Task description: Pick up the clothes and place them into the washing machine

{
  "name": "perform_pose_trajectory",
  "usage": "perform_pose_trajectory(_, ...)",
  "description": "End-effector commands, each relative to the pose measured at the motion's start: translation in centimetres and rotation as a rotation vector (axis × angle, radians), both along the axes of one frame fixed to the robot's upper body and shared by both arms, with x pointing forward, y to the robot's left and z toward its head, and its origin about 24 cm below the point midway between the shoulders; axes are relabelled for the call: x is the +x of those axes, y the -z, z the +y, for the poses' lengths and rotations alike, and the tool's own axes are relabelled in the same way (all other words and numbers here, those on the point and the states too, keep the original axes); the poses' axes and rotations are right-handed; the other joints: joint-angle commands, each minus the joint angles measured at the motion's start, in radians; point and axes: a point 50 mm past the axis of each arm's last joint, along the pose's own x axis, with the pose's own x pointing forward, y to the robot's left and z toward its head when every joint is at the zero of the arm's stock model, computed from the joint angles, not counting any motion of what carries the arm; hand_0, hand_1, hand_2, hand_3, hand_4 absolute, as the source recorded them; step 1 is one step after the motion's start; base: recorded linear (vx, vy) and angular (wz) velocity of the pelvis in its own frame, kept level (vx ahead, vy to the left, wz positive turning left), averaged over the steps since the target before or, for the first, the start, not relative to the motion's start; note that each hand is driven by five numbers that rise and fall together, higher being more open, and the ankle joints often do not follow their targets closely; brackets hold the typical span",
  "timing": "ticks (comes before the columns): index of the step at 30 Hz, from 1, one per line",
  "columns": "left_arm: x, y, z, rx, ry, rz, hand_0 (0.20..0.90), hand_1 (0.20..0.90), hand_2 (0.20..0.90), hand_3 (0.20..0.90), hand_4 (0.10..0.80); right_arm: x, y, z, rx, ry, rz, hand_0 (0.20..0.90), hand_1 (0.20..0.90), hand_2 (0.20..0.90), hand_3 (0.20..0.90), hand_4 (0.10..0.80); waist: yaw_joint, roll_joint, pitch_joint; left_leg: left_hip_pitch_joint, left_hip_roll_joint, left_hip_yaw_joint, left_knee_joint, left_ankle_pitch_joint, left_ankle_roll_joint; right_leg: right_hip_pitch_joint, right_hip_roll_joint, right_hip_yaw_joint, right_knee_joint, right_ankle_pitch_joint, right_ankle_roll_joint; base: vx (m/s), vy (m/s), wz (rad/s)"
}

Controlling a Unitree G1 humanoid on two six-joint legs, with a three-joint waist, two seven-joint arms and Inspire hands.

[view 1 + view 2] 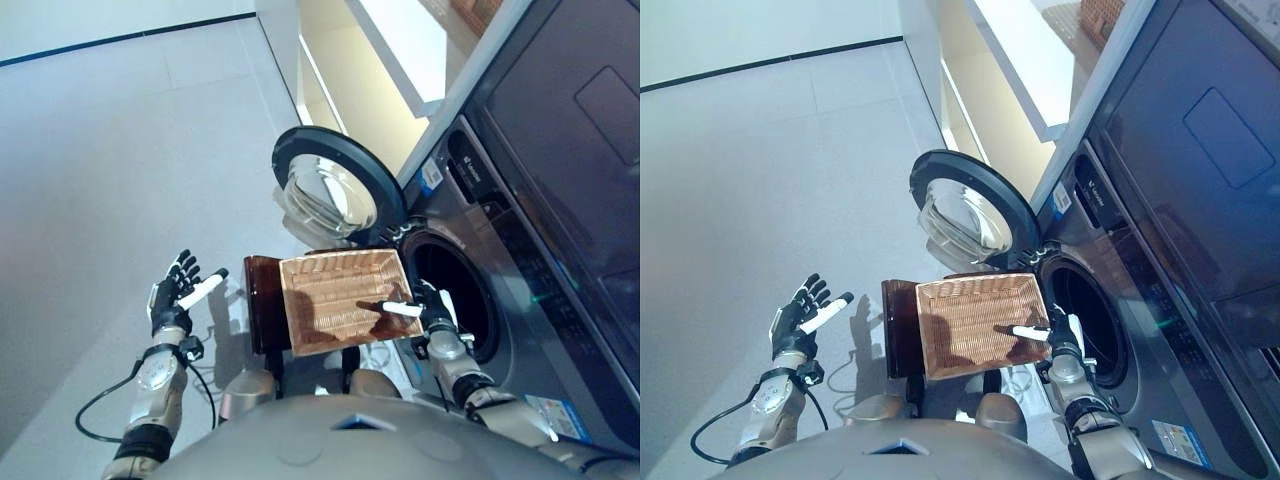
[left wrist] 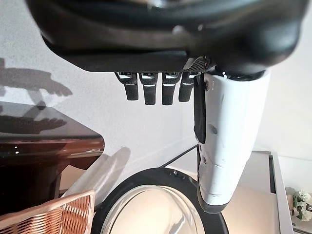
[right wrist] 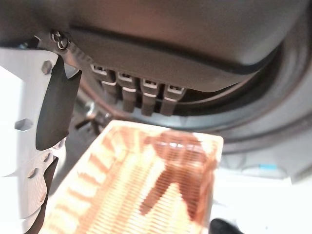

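Right hand (image 1: 432, 310) open over wicker basket (image 1: 330, 290), beside washing machine (image 1: 520, 280) drum; left hand (image 1: 175, 292) open, well apart.

A basket (image 1: 335, 300) sits on a stand (image 1: 262, 300), left of the washing machine (image 1: 520, 250), its door (image 1: 330, 195) behind.

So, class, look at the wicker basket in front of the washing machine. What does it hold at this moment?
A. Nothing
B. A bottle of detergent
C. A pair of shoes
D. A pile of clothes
A. The wicker basket shows only its bare woven bottom, with the right hand open at its edge by the washing machine opening.
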Motion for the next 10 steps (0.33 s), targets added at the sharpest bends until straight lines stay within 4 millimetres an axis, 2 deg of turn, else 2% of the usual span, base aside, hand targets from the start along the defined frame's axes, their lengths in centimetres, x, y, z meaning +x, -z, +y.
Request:
perform_pose_trajectory(1,2.3,-2.3,1.0,0.074,-0.017,-0.151,0.9,0.9,0.9,0.9,0.8,2.8,-2.2,-0.4,0.028,0.04,-0.214,0.9,0.9,0.9,0.9,0.8,-0.013,-0.005,-0.03,0.006,0.019,-0.006,0.024,-0.02,-0.071,-0.017,0.023,-0.029,0.058,-0.041,0.01,0.03,0.02,0.04)
perform_pose_trajectory(4,2.3,-2.0,1.0,0.09,-0.014,-0.13,0.9,0.9,0.9,0.9,0.8,2.0,-2.0,-0.5,0.059,0.086,-0.222,0.9,0.9,0.9,0.9,0.8,-0.02,-0.007,-0.034,0.011,0.021,-0.006,0.022,-0.02,-0.071,-0.015,0.024,-0.029,0.061,-0.042,0.011,0.006,0.008,-0.02)
perform_pose_trajectory(7,2.3,-1.6,0.9,0.1,-0.016,-0.104,0.9,0.9,0.9,0.9,0.8,0.3,-1.3,1.0,0.186,0.16,-0.229,0.9,0.9,0.9,0.9,0.8,-0.032,-0.007,-0.043,0.021,0.021,-0.006,0.021,-0.023,-0.071,-0.006,0.025,-0.03,0.065,-0.046,0.012,0.025,0.032,0.02)
perform_pose_trajectory(10,2.1,-1.2,0.7,0.093,-0.012,-0.085,0.9,0.9,0.9,0.9,0.8,-1.2,-0.8,2.3,0.239,0.136,-0.214,0.9,0.9,0.9,0.9,0.8,-0.041,-0.007,-0.043,0.025,0.02,-0.012,0.03,-0.03,-0.068,-0.001,0.026,-0.025,0.072,-0.05,0.01,0.022,0.027,-0.02)
